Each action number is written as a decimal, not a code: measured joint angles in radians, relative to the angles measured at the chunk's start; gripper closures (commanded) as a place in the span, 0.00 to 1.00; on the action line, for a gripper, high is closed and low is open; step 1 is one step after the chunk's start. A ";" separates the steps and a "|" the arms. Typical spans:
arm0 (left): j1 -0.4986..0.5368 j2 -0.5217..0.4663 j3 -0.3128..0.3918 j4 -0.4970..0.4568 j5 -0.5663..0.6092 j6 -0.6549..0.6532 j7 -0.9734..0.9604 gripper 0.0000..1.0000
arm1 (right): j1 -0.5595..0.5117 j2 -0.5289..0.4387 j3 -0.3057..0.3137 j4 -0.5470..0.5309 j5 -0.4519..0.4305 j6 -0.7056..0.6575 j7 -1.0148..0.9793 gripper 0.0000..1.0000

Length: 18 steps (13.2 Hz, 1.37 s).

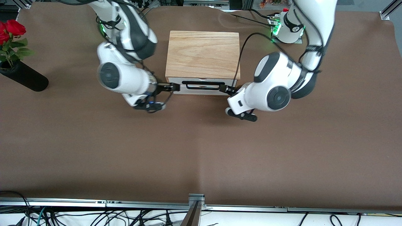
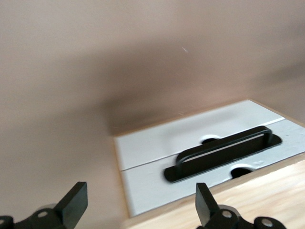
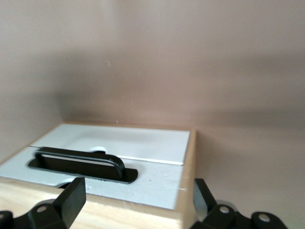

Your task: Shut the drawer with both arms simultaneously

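Observation:
The light-wood box (image 1: 203,53) stands mid-table, nearer the arms' bases. Its drawer (image 1: 204,87) shows only its white front panel and black wire handle (image 1: 203,85); no tray interior shows. My right gripper (image 1: 172,87) is at the panel's end toward the right arm, and my left gripper (image 1: 226,89) is at the other end. In the left wrist view the open gripper (image 2: 140,205) straddles the panel's (image 2: 157,183) corner, with the handle (image 2: 224,152) close by. In the right wrist view the open gripper (image 3: 136,198) straddles the panel's (image 3: 157,179) other corner, next to the handle (image 3: 81,164).
A black vase (image 1: 25,78) with red roses (image 1: 12,29) lies at the right arm's end of the table. The brown table cover (image 1: 201,150) stretches toward the camera. A metal rail (image 1: 194,204) and cables run along the near edge.

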 measured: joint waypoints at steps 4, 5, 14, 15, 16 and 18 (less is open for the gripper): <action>0.104 -0.136 0.007 0.041 0.203 -0.017 0.001 0.00 | -0.056 -0.003 -0.050 0.062 -0.157 -0.030 -0.053 0.00; 0.137 -0.154 0.007 0.054 0.228 -0.023 0.003 0.00 | -0.055 -0.009 -0.062 0.072 -0.192 -0.030 -0.053 0.00; 0.288 -0.391 -0.009 -0.079 0.303 -0.088 0.009 0.00 | -0.054 -0.113 -0.208 0.099 -0.296 -0.117 -0.271 0.00; 0.297 -0.423 -0.009 -0.131 0.303 -0.069 0.019 0.00 | -0.054 -0.119 -0.230 0.100 -0.296 -0.144 -0.314 0.00; 0.307 -0.447 -0.009 -0.176 0.303 -0.047 0.039 0.00 | -0.055 -0.132 -0.246 0.102 -0.296 -0.159 -0.345 0.00; 0.321 -0.477 -0.009 -0.235 0.303 -0.025 0.065 0.00 | -0.058 -0.176 -0.262 0.101 -0.297 -0.199 -0.368 0.00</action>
